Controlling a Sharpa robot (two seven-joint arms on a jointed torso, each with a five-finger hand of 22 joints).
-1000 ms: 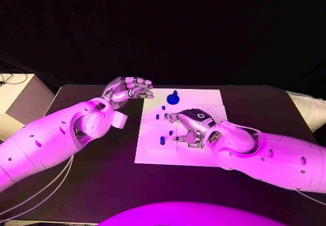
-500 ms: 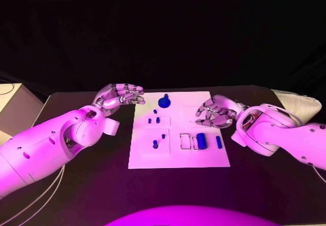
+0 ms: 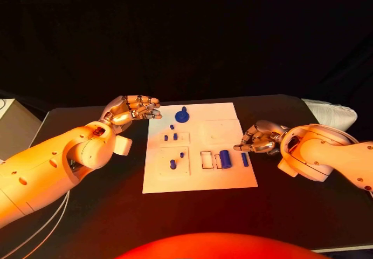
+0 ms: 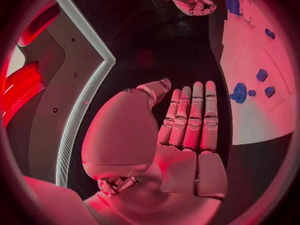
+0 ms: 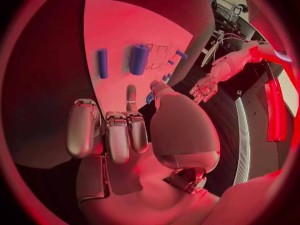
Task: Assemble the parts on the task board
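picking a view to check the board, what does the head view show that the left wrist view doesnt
Head view alone: the whole task board, with the thick blue cylinder and slim blue bar lying near the right hand.
Left wrist view alone: the left hand from behind, fingers straight and side by side, holding nothing.
Both: the round blue knobbed part at the board's far edge, small blue pegs, and both hands off the board.

You see a matt, dark table (image 3: 93, 216) under a smooth, flat task board (image 3: 198, 181) that looks like matt plastic. The parts (image 3: 225, 158) look like smooth plastic. Both arms' shells are glossy plastic; the left hand (image 3: 133, 108) and right hand (image 3: 258, 137) look metallic.
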